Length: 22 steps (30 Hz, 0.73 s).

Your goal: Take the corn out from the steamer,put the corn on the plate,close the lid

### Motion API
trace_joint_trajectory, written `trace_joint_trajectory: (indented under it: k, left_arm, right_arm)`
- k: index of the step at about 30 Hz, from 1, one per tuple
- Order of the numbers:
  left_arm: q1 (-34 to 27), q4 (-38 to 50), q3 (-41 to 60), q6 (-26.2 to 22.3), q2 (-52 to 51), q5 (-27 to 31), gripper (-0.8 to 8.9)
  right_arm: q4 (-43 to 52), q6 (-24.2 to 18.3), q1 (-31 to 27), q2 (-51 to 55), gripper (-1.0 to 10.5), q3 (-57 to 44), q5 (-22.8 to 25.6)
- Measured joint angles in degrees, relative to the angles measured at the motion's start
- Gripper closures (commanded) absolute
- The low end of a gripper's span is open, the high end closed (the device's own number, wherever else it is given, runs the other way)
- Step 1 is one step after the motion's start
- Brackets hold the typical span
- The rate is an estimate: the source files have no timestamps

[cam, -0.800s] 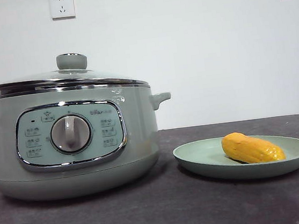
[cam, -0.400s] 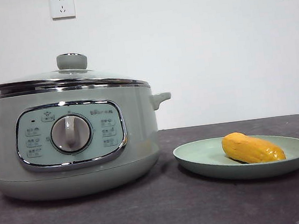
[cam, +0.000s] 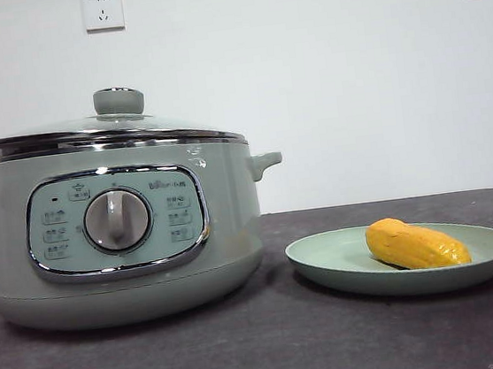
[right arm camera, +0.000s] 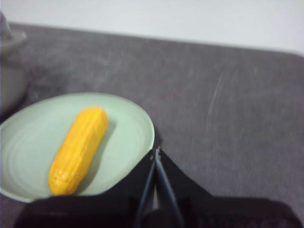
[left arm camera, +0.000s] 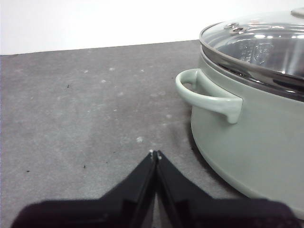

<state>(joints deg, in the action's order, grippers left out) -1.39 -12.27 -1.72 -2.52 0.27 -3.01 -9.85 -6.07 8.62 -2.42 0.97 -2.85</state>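
Note:
The sage-green steamer [cam: 119,235] stands at the left of the front view with the glass lid [cam: 102,130] seated on its rim. The yellow-orange corn [cam: 416,243] lies on the pale green plate [cam: 326,260] at the right. In the left wrist view my left gripper [left arm camera: 155,154] is shut and empty, low over the table beside the steamer's side handle [left arm camera: 209,95]; the lid [left arm camera: 256,42] shows there too. In the right wrist view my right gripper [right arm camera: 156,153] is shut and empty, just off the plate's rim [right arm camera: 142,118], with the corn [right arm camera: 78,149] lying on the plate. Neither arm shows in the front view.
A dark grey table top [cam: 266,351] carries everything. A white wall with two sockets [cam: 103,9] stands behind. The steamer's right handle [cam: 264,162] juts toward the plate.

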Motion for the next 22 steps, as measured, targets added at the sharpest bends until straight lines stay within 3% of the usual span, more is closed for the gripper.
trace_joint_trajectory:
  k: [7, 22]
  left_arm:
    - [0.0, 0.0, 0.0, 0.0, 0.0, 0.0, 8.17]
    - [0.0, 0.0, 0.0, 0.0, 0.0, 0.0, 8.17]
  right_arm:
    - [-0.04, 2.64, 0.0, -3.13, 9.5, 0.0, 0.04]
    - [-0.04, 2.91, 0.0, -3.52, 9.5, 0.0, 0.02]
